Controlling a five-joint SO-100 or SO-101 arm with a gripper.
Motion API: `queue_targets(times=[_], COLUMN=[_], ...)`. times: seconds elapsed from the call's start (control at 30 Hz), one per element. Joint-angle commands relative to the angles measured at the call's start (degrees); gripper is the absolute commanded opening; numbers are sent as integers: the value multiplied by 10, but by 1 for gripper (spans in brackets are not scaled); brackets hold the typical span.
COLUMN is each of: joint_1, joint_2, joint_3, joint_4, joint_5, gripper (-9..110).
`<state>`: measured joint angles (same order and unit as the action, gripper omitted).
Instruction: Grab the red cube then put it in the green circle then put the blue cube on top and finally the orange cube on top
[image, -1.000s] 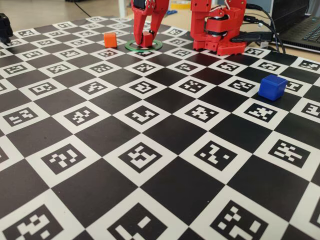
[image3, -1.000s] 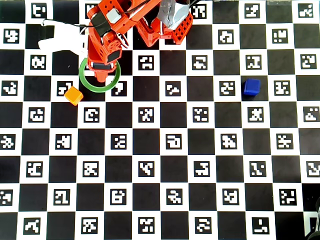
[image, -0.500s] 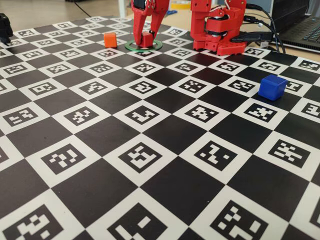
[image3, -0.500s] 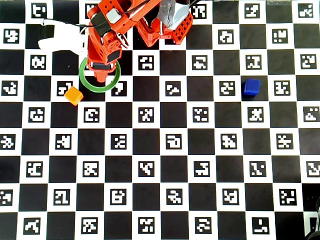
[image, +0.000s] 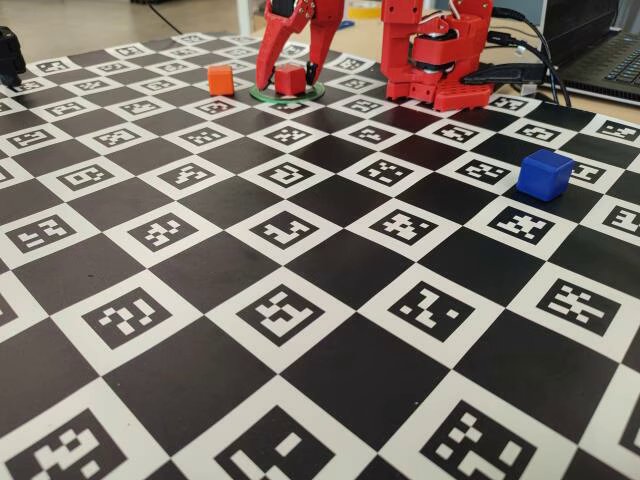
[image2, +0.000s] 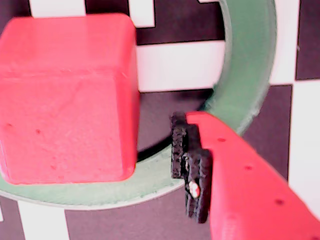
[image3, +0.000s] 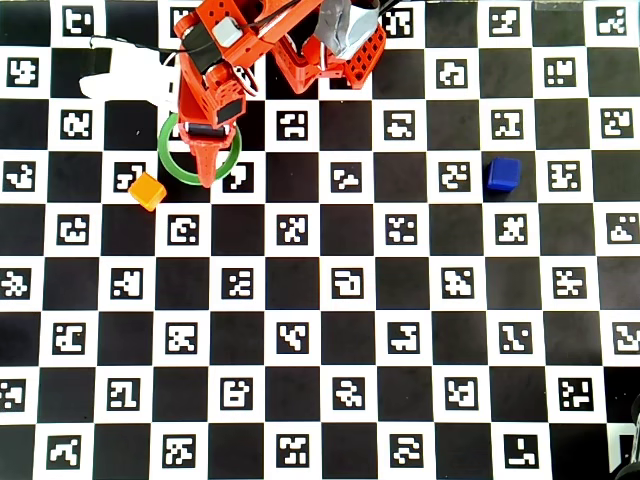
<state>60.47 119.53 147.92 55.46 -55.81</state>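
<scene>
The red cube (image: 290, 79) sits inside the green circle (image: 262, 96), at the far end of the checkered board (image: 330, 300) in the fixed view. The gripper (image: 288, 82) stands over it with its two fingers spread wide — one finger on the left of the cube and one on the right. Neither finger seems to press on the cube. In the wrist view the red cube (image2: 67, 97) lies on the left, partly on the green circle (image2: 250, 65), and one red finger with a black pad (image2: 190, 165) is beside it with a gap between them.

The orange cube (image: 221, 80) is on the board just to the left of the ring, near it but not touching. The blue cube (image: 545, 174) is well apart — off to the right and nearer to the camera.

From above, the arm hides the red cube. The green circle (image3: 170, 165) peeks out around the gripper (image3: 205, 172), the orange cube (image3: 148, 190) is close by on the left, and the blue cube (image3: 503, 174) is far to the right.
</scene>
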Motion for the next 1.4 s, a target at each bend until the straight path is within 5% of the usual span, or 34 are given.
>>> queue_targets(times=[0.0,0.3,0.63,1.1,1.37], joint_1=[5,0,-79,-348,-512], joint_2=[25,49,83,125,91], joint_3=[-58,-105,-245,-386,-483], joint_4=[17,77,272,325,376], joint_5=[7,22,105,519,641], gripper=[51,51,49,48,44])
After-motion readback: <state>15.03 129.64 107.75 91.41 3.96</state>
